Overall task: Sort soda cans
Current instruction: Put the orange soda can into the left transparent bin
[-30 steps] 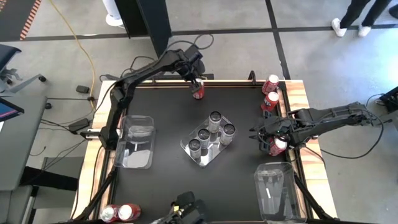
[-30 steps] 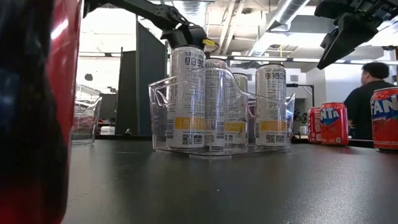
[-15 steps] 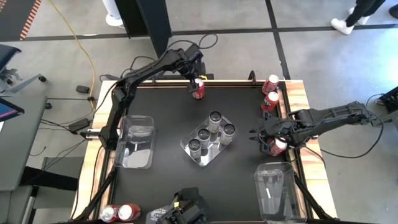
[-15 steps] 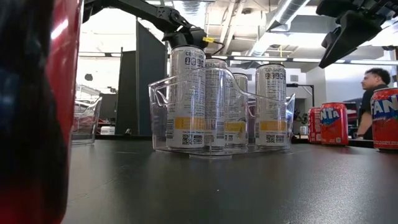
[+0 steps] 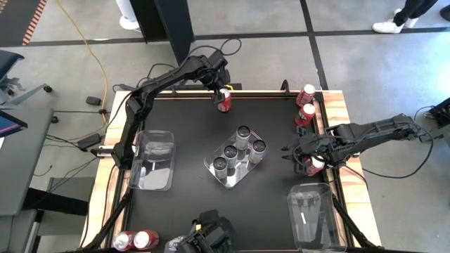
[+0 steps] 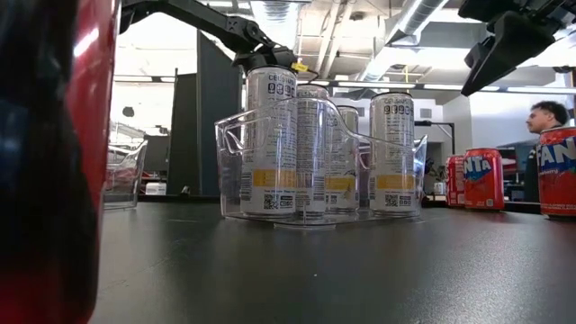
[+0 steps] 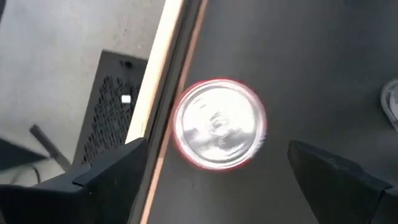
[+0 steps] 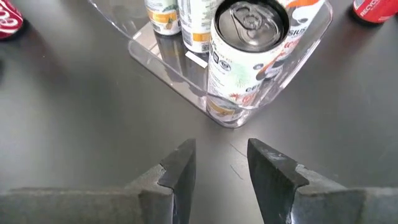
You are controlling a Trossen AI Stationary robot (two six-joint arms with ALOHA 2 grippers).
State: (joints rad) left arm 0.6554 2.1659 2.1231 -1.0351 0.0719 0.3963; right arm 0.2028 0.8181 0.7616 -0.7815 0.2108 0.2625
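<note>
A red soda can (image 5: 223,102) with a silver top (image 7: 219,123) stands upright at the table's far edge. My left gripper (image 5: 221,91) hangs open above it, one finger (image 7: 109,174) on either side and clear of it. Several silver-grey soda cans (image 5: 239,151) stand in a clear tray (image 5: 223,177) at the table's middle. My right gripper (image 5: 290,156) hovers open to that tray's right, pointing at it with nothing between its fingers (image 8: 180,167). Under the right arm stands another red can (image 5: 315,164).
Two red cans (image 5: 305,104) stand at the far right corner and two more (image 5: 135,240) stand at the near left. A clear tray (image 5: 153,159) sits on the left and another (image 5: 309,214) at the near right. A person (image 6: 540,117) stands beyond the table.
My left gripper has shifted a little over the red can at the far edge and stays open. The right arm and the cans have kept still.
</note>
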